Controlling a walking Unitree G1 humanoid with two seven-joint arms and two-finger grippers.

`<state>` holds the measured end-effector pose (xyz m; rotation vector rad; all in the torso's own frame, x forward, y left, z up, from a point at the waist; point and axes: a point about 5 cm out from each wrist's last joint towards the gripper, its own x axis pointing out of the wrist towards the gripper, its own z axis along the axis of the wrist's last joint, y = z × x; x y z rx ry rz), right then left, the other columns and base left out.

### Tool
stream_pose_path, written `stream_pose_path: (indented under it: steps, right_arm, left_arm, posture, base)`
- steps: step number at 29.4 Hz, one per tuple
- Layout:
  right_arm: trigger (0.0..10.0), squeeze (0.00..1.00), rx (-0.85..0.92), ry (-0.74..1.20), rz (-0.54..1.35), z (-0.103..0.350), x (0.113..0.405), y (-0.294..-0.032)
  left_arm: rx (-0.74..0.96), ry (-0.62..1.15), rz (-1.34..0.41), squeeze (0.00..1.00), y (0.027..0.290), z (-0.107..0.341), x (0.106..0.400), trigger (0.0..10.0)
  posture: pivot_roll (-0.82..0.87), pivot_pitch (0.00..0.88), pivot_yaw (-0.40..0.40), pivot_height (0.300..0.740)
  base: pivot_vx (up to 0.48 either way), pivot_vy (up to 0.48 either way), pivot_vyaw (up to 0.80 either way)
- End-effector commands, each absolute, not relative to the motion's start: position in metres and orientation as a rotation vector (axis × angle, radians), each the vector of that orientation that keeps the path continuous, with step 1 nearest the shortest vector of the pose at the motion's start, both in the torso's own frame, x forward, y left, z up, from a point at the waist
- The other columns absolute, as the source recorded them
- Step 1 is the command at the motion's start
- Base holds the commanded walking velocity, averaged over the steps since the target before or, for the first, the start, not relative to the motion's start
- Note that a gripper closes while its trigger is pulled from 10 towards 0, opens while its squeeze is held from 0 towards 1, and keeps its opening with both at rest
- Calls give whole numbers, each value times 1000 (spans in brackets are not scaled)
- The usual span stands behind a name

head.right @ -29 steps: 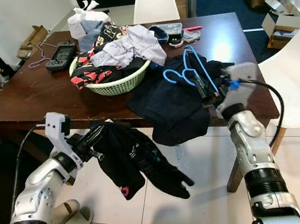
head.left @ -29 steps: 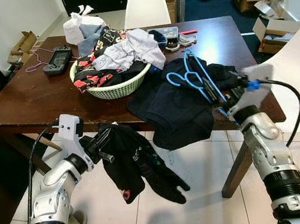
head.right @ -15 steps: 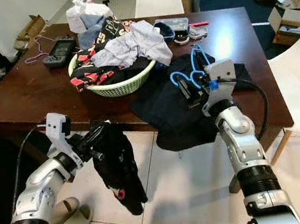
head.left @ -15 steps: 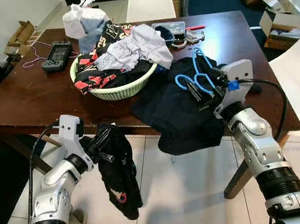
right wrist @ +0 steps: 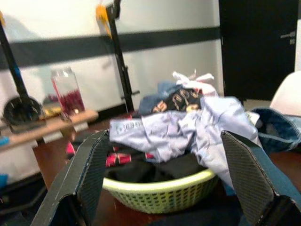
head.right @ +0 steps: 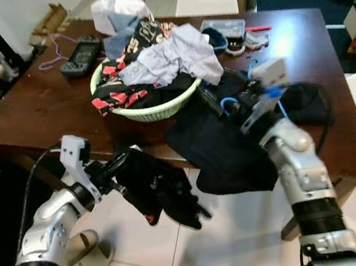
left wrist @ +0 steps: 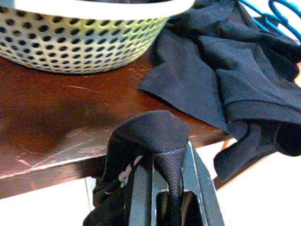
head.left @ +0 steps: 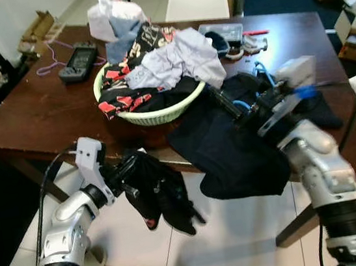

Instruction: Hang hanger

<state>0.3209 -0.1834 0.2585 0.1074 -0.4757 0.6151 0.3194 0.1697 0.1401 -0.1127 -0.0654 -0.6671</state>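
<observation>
While the blue hanger (head.right: pixel 228 105) lies on the dark garment (head.left: pixel 232 149) spread over the table's (head.left: pixel 37 112) front edge, it is mostly hidden in the eye views by the right gripper (head.left: pixel 238 113), which is placed just above it. From the right wrist view that gripper's fingers (right wrist: pixel 248 176) are seen spread wide apart, with nothing between them, aimed at the green laundry basket (right wrist: pixel 160 193). That basket is found at ten o'clock from the hanger. At about seven o'clock, below the table edge, a black garment (head.left: pixel 160 194) is held clenched by the left gripper (left wrist: pixel 168 186); the pinched fold is plain from the left wrist view.
</observation>
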Motion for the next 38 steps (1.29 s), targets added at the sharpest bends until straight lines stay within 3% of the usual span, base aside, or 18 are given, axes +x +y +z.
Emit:
stream_pose_path:
  steps: [1,4,12,19,25,34,38]
  right_arm:
    - [10000,0,110,-460,684,256,314,-179]
    - [10000,0,-35,-409,692,249,312,-176]
    - [10000,0,-203,-333,602,245,318,-180]
    - [10000,0,-408,-165,576,227,318,-176]
    - [10000,0,-437,-121,526,220,322,-161]
    - [10000,0,-463,-99,529,206,328,-108]
    - [10000,0,-465,-66,358,199,347,-110]
  left_arm:
    - [-78,-91,-686,0,171,143,315,10000]
    - [-66,-88,-710,0,169,142,312,10000]
    - [-40,-80,-740,0,167,141,310,10000]
    - [-56,-88,-727,0,169,142,311,10000]
    - [-61,-86,-721,0,170,142,311,10000]
    - [-70,-95,-701,0,171,144,312,10000]
    - [-58,-113,-619,0,176,145,314,10000]
  posture:
    - [28,125,41,740]
    - [28,127,42,740]
    - [24,136,42,740]
    - [23,140,41,740]
    - [22,143,42,740]
    - [24,145,39,740]
    - [34,145,35,740]
  base:
    - [0,0,0]
    - [0,0,0]
    - [0,-384,0]
    - [0,0,0]
    - [0,0,0]
    - [0,0,0]
    - [0,0,0]
